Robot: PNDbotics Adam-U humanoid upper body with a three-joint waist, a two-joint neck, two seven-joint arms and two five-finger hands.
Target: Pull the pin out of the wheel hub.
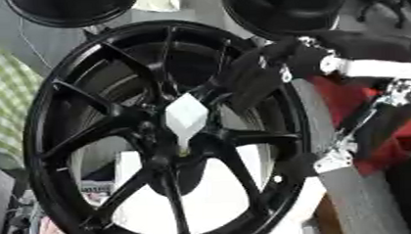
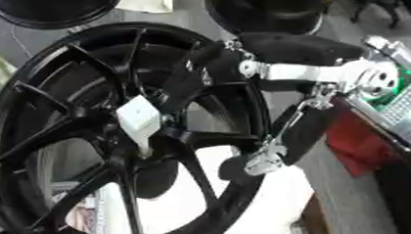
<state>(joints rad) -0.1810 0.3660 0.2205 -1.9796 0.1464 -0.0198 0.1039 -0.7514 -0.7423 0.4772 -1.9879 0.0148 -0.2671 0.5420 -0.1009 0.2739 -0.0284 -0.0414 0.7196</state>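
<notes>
A black multi-spoke wheel hub (image 1: 89,128) lies flat and fills most of both views. A white pin (image 1: 186,118) with a cube-shaped head sticks out of its centre. My right hand (image 1: 252,83) comes in from the upper right with a long black finger on silver joints (image 2: 306,74). It lies over the spokes just up and right of the pin, its tip close to the pin's head. Black hand against black spokes hides whether it holds the pin. My left hand shows in no view.
Another black-and-silver finger of my right hand is by the hub's right rim. Two more black wheels (image 1: 68,8) (image 1: 282,8) sit at the top. A red object (image 1: 354,96) lies right, a green checked cloth (image 1: 7,106) left, and a green-lit device (image 2: 405,99) at the far right.
</notes>
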